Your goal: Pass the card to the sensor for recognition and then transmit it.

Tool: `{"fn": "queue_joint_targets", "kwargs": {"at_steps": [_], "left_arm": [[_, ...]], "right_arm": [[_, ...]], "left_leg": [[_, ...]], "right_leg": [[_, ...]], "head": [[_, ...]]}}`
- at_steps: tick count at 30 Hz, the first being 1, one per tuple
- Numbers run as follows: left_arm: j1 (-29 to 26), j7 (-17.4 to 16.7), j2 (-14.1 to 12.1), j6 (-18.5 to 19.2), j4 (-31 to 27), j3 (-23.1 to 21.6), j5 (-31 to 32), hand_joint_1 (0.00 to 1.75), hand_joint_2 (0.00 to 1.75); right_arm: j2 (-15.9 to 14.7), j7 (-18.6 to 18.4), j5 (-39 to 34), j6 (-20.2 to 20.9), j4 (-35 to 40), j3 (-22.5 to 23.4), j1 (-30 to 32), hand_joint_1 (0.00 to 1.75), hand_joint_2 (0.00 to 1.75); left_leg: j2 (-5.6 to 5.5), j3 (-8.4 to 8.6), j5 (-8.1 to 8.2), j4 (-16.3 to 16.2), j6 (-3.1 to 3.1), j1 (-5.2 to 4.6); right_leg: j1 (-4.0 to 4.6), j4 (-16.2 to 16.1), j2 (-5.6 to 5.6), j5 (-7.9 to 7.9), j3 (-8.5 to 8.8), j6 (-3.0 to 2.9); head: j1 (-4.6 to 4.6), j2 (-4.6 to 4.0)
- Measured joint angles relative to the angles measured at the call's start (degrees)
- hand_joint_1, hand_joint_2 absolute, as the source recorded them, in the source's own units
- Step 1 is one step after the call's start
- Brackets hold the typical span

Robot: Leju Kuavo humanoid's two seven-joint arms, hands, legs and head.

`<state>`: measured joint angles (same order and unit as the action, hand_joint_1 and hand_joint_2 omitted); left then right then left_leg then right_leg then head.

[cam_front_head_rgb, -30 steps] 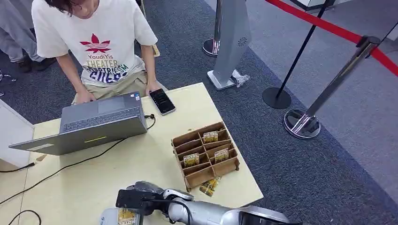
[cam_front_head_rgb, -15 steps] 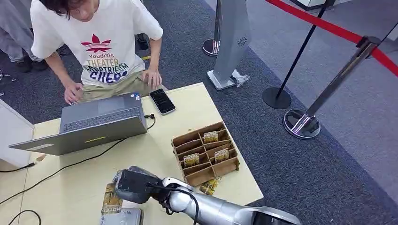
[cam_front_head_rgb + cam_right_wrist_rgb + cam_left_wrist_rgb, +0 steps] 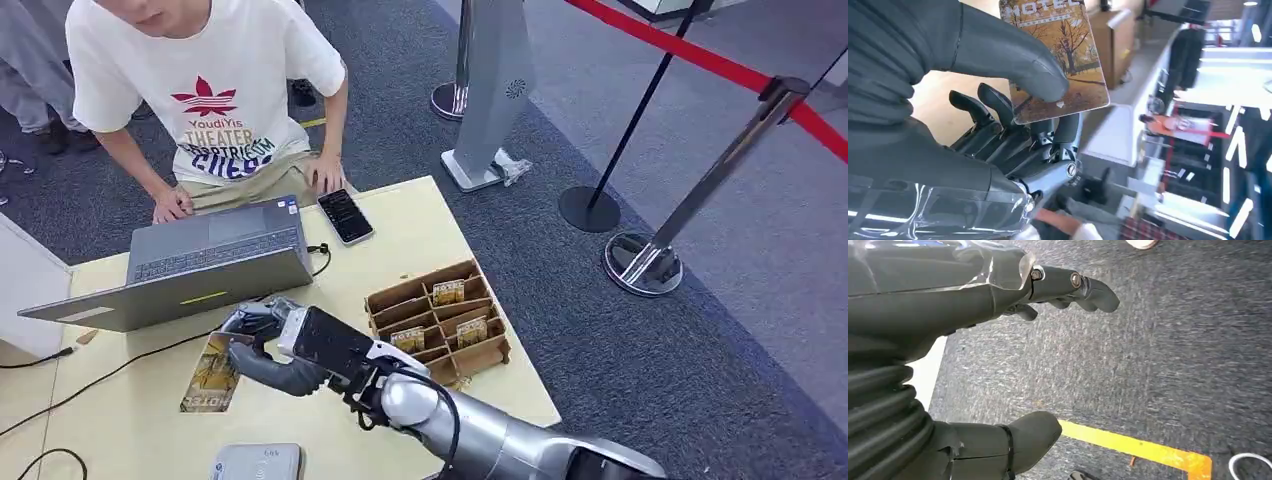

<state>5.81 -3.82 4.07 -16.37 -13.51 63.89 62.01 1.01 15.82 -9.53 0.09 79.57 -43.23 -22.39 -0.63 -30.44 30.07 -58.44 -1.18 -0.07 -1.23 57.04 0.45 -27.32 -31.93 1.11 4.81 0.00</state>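
My right hand (image 3: 270, 348) reaches across the tan table and pinches a hotel card (image 3: 211, 377) with an autumn tree picture. In the right wrist view the thumb presses the card (image 3: 1060, 55) against the fingers (image 3: 998, 112). The card hangs above the table, left of the wooden box. The grey sensor pad (image 3: 256, 462) lies flat at the table's near edge, below the hand. My left hand (image 3: 998, 340) hangs over dark carpet with fingers apart and nothing in it.
A wooden divided box (image 3: 437, 325) with several cards stands right of the hand; one more card lies at its near edge. An open laptop (image 3: 190, 265) with a black cable, and a phone (image 3: 346, 216), lie at the far side. A person (image 3: 205, 90) leans over them. Stanchions (image 3: 650, 255) stand right.
My right hand has lifted the card off the sensor pad and carried it away from the near edge, toward the laptop. The person moved their hands at the laptop.
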Motion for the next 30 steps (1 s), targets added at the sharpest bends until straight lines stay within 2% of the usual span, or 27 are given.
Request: {"fn": "queue_joint_targets", "kwargs": {"at_steps": [9, 15, 25, 30], "left_arm": [[-0.8, 0.3, 0.1, -0.4, 0.0, 0.6, -0.6, 0.0, 1.75], [-0.8, 0.3, 0.1, -0.2, 0.0, 0.6, -0.3, 0.0, 1.75], [-0.7, -0.7, 0.2, 0.2, 0.0, 0.6, -0.2, 0.0, 1.75], [-0.7, -0.7, 0.4, 0.2, 0.0, 0.6, -0.4, 0.0, 1.75]], "right_arm": [[-0.3, 1.5, 0.5, -3.2, 7.7, 3.1, -0.8, 1.75, 1.75], [0.1, 1.7, 3.1, -6.1, 9.1, 5.7, -4.5, 1.75, 1.75], [3.5, 0.5, 12.5, -12.5, 5.9, 8.8, -10.9, 1.75, 1.75], [5.4, 1.3, 23.2, -20.0, 0.4, 8.9, -13.3, 1.75, 1.75]], "left_leg": [[-0.01, -0.02, 0.0, 0.0, 0.0, 0.0], [-0.01, -0.01, -0.01, 0.0, 0.0, 0.0], [-0.01, -0.02, -0.01, 0.0, 0.0, 0.01], [-0.02, -0.02, -0.01, 0.0, 0.0, 0.01]], "right_leg": [[0.0, 0.0, -0.02, 0.0, 0.01, 0.0], [0.0, 0.0, -0.02, 0.02, 0.01, -0.01], [0.0, 0.0, -0.02, 0.02, 0.01, -0.01], [0.0, 0.0, -0.03, 0.03, 0.02, -0.01]], "head": [[0.0, 0.0], [0.0, 0.0], [-0.02, 0.0], [-0.02, 0.0]]}}
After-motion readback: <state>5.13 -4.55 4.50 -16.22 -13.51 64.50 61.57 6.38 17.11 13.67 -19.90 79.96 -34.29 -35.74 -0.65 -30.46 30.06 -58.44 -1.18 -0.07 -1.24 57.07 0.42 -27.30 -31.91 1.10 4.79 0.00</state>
